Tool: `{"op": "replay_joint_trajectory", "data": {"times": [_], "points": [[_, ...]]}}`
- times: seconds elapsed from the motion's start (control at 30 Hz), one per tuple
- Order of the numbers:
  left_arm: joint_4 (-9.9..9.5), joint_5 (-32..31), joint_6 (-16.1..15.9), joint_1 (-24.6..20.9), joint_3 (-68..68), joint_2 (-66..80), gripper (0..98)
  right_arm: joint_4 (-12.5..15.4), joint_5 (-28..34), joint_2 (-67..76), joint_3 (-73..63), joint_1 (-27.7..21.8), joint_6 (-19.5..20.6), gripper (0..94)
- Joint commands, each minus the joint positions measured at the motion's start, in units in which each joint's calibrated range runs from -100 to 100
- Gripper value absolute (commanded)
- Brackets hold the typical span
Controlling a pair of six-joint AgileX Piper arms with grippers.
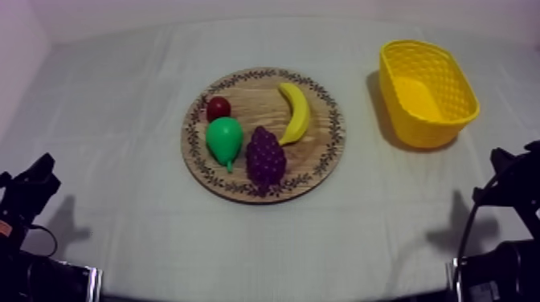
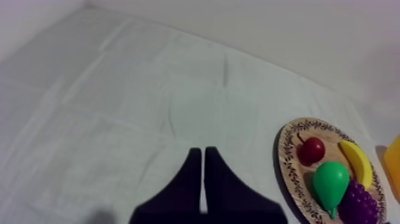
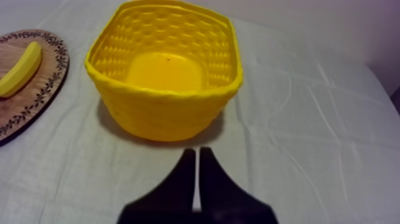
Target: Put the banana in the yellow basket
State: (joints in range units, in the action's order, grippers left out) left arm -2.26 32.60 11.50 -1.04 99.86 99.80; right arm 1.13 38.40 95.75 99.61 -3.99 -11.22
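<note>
Banana [image 1: 295, 112] on board [image 1: 255, 98]; left hand [image 2: 203, 151], right hand [image 3: 197, 151] closed, apparently empty.

Left hand [image 2: 203, 152] closed, empty, over the cloth [image 2: 149, 89]; banana [image 2: 357, 164] lies on board [image 2: 284, 149] nearby.

— What covers the worktop [image 1: 112, 241]?
— A grey-white cloth [image 1: 104, 104], faintly creased, spread over all of it.
— And what sits straight on the cloth?
— Two things. A round wooden board [image 1: 255, 98] with a patterned rim, and a yellow basket [image 1: 422, 132] to the right of the board, near it but apart, with a strip of bare cloth between. The basket stands upright, mouth up.
</note>
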Motion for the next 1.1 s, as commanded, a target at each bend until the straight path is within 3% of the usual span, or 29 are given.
{"op": "replay_joint_trajectory", "data": {"times": [0.0,0.97,1.07], "points": [[-0.01,-0.02,0.0,-0.01,0.03,0.03,0.1,0.01,-0.09,0.0,0.05,0.01,0.01,0.2],[-0.01,-0.02,0.0,-0.01,0.03,0.03,0.1,0.01,-0.09,0.0,0.05,0.01,0.69,0.2],[-0.01,-0.02,0.0,-0.01,0.03,0.03,0.1,1.73,-0.87,-0.28,-0.11,0.05,-0.12,0.2]]}}
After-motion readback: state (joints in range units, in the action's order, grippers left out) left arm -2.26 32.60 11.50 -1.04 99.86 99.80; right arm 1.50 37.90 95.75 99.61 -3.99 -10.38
